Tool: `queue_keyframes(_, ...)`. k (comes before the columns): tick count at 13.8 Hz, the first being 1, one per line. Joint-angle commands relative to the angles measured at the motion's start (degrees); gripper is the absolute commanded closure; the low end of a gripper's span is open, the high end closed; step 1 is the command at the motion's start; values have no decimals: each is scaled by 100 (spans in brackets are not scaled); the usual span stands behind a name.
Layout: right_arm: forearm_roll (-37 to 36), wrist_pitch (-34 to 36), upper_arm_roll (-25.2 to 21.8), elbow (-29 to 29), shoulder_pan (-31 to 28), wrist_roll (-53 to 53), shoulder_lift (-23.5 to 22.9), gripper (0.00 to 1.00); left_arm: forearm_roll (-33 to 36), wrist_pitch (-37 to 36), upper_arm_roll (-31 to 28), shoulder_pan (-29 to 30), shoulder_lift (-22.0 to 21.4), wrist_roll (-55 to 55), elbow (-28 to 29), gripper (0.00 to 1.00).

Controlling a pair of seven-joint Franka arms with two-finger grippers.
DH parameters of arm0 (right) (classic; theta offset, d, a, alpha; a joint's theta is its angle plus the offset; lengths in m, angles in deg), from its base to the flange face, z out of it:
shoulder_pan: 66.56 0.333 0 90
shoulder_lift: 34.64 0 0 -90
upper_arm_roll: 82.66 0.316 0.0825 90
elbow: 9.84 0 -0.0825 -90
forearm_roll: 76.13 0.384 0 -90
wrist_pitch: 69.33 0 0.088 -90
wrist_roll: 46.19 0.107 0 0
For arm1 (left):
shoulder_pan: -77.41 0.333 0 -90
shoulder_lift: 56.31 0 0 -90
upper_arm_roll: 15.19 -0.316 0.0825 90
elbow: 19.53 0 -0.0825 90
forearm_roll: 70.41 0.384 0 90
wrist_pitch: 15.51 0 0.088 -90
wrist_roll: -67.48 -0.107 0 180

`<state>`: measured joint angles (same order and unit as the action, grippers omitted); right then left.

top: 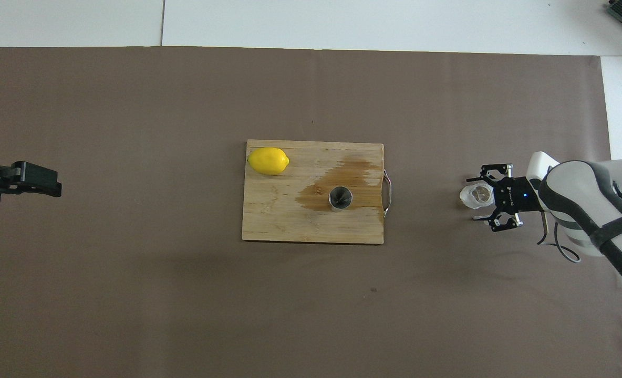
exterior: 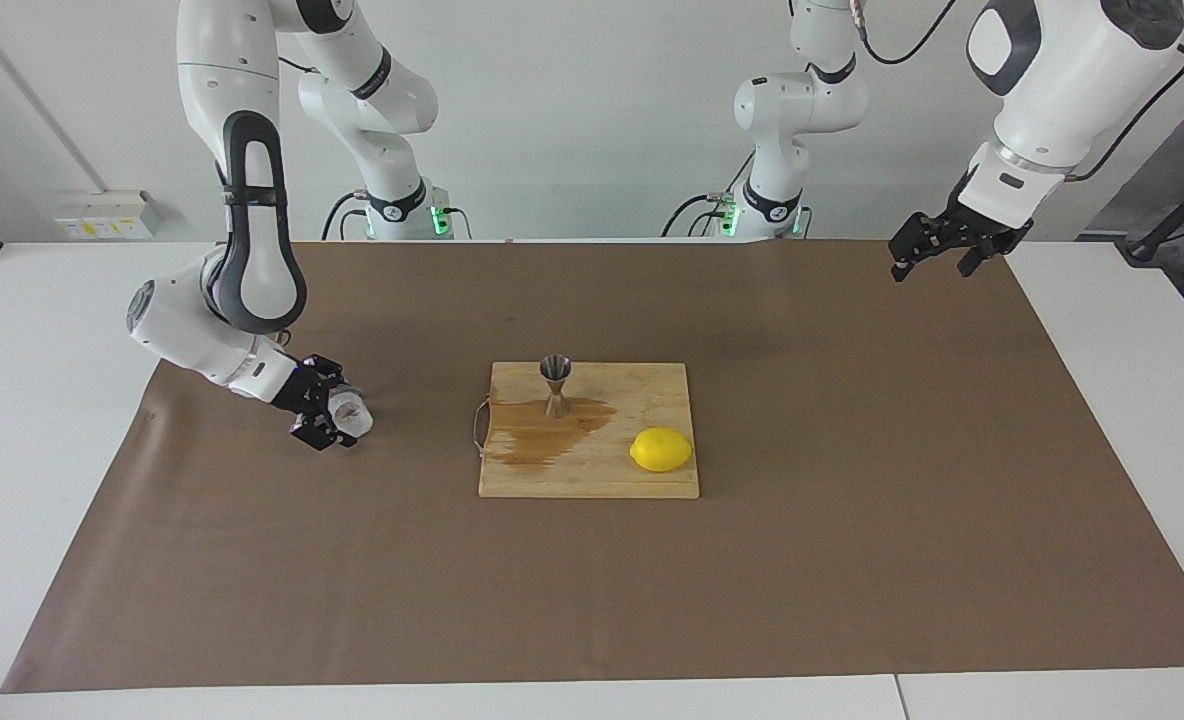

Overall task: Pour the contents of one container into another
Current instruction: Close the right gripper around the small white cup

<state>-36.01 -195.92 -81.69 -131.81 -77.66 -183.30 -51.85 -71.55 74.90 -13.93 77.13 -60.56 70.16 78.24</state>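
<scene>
The small clear cup (exterior: 353, 411) (top: 476, 195) sits low over the brown mat toward the right arm's end, well away from the board. My right gripper (exterior: 330, 408) (top: 483, 195) is low at the cup, its fingers spread wider than the cup on either side of it. The steel jigger (exterior: 556, 385) (top: 340, 198) stands upright on the wooden cutting board (exterior: 652, 480) (top: 269, 220), in a brown wet stain. My left gripper (exterior: 937, 258) (top: 40, 181) waits open and empty, raised over the left arm's end of the mat.
A yellow lemon (exterior: 661, 449) (top: 268, 160) lies on the board, farther from the robots than the jigger. The board has a metal handle (exterior: 477, 428) (top: 387, 190) on the edge facing the cup. A brown mat (exterior: 852, 560) covers the table.
</scene>
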Motion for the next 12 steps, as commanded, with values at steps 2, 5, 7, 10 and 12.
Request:
queue_keyframes(2, 136, 11, 61, 59, -121, -124, -37, 0, 114, -67, 14, 46, -84, -75, 41, 0)
queue_keyframes(5, 136, 72, 61, 86, -77, 69, 86, 0, 114, 3, 14, 46, -84, -84, 32, 0)
queue_keyframes(7, 136, 72, 61, 77, -68, 122, 104, 0, 114, 117, 14, 2, -75, -145, -12, 0)
queue_keyframes(10, 127, 64, 61, 86, -41, 158, 104, 0, 79, 303, 119, 142, -32, -146, -56, 0)
queue_keyframes(12, 127, 64, 61, 86, -41, 158, 104, 0, 17, 145, 216, 248, 47, -146, -248, 0)
